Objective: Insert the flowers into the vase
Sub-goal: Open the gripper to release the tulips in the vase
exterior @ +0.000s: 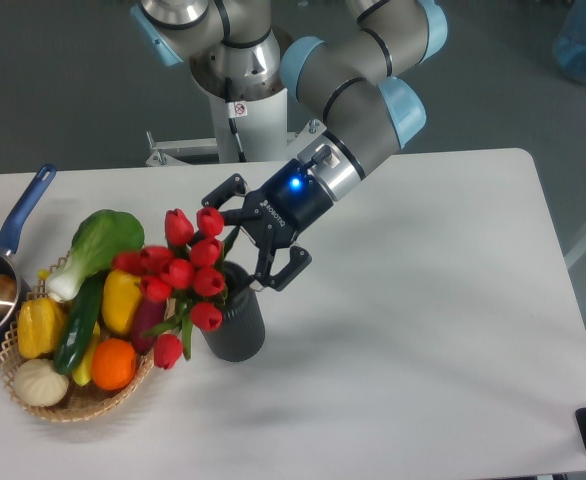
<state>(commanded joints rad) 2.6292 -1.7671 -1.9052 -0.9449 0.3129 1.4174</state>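
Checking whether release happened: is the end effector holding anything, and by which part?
Nothing: the end effector is open, fingers spread clear of the flowers, whose stems sit in the vase.

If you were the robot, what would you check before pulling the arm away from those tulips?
1. Fingers let go of the flowers: ok, the gripper is spread wide.
2. Stems inside the vase: ok, they go into its mouth.
3. Bunch sitting straight: not ok, it leans left over the fruit basket.
4. Vase upright on the table: not ok, it tips left.
5. Stems reach the bottom: cannot tell, hidden inside.
6. Fingers clear of blooms: cannot tell, they sit very close.
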